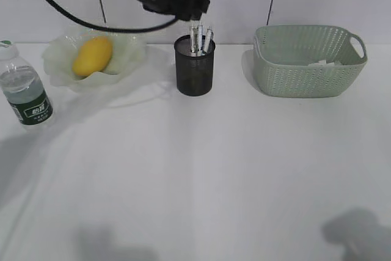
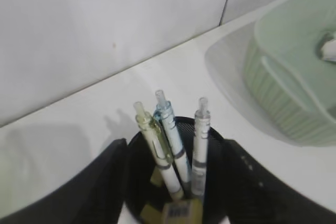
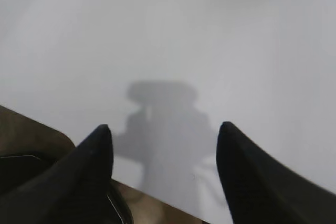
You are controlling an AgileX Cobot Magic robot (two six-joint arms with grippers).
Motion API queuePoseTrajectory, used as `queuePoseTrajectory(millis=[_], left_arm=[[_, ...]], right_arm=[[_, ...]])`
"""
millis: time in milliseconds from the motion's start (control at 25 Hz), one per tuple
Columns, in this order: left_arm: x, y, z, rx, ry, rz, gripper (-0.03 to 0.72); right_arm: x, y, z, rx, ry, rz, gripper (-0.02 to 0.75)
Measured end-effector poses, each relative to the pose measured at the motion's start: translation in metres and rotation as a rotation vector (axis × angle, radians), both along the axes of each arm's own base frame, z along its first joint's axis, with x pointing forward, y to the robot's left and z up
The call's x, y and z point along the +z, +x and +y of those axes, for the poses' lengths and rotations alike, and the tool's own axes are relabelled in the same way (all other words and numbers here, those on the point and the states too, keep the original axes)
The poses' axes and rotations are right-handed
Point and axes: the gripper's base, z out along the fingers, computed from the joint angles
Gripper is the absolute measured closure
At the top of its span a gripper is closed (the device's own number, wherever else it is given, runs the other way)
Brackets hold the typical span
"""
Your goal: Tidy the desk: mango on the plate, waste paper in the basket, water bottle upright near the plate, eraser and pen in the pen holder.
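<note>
My left gripper [image 1: 197, 9] hangs open just above the black mesh pen holder [image 1: 195, 71]. In the left wrist view its fingers [image 2: 105, 182] stand wide on either side of the holder's rim [image 2: 212, 135], touching nothing. Three pens [image 2: 167, 145] stand in the holder, and a yellow eraser [image 2: 181, 211] lies at its bottom. The mango [image 1: 92, 56] rests on the green plate [image 1: 131, 47]. The water bottle [image 1: 27, 93] stands upright left of the plate. Waste paper [image 1: 324, 63] lies in the basket [image 1: 305, 76]. My right gripper [image 3: 163, 129] is open over bare desk [image 3: 210, 40].
The basket [image 2: 283, 87] sits to the right of the holder, close to the back wall. The right wrist view shows the desk's near edge [image 3: 157, 195] with brown floor below it. In the exterior view, only a shadow [image 1: 360, 230] falls at the desk's front right.
</note>
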Motion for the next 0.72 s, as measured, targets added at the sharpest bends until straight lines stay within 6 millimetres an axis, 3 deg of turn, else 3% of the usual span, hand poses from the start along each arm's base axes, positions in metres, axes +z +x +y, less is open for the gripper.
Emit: queuePoseTrajectory(millis=[240,520,720], left_arm=[[0.053,-0.034,0.021,-0.02,0.089,0.089,0.256],[0.1,-0.088,0.059,-0.026,0.276,0.297,0.256],[0.138,-0.119,0.08,0.001,0.261,0.259,0.259]], right_arm=[[0.0,0.0,0.0,0.0,0.0,0.0,0.243],[0.0,0.0,0.0,0.001,-0.001,0.0,0.242],[0.0,0.0,0.0,0.003,0.0,-0.001,0.242]])
